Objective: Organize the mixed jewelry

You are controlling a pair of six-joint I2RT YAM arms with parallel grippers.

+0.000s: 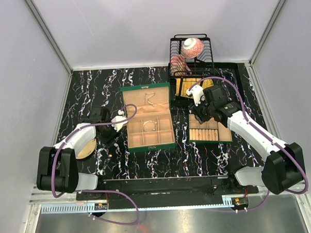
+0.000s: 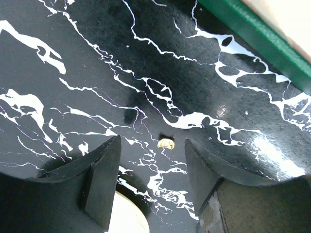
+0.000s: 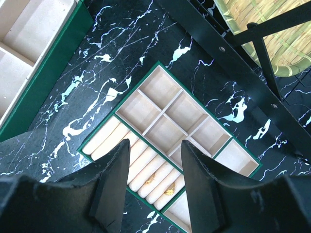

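A tiny pale-gold piece [image 2: 167, 142] of the mixed jewelry lies on the black marbled table, just ahead of my left gripper [image 2: 151, 141]. That gripper is open and empty, low over the table. My right gripper [image 3: 155, 144] is also open and empty, hovering above the small green tray [image 3: 95, 136]. Two small gold pieces [image 3: 150, 178] [image 3: 169, 191] sit in the tray's beige ring rolls. In the top view a thin chain [image 1: 151, 102] lies in the big box's lid and a wire hoop [image 1: 149, 124] in one of its compartments. From above, the left gripper [image 1: 115, 129] is left of the big box and the right gripper [image 1: 198, 116] is over the small tray.
The large open green box [image 1: 123, 118] stands mid-table, with its green wall [image 2: 257, 36] close to the left gripper. A round gold plate [image 1: 84, 149] lies at the left. A black dish rack [image 1: 210, 52] with a pink bowl [image 1: 191, 47] stands at the back right.
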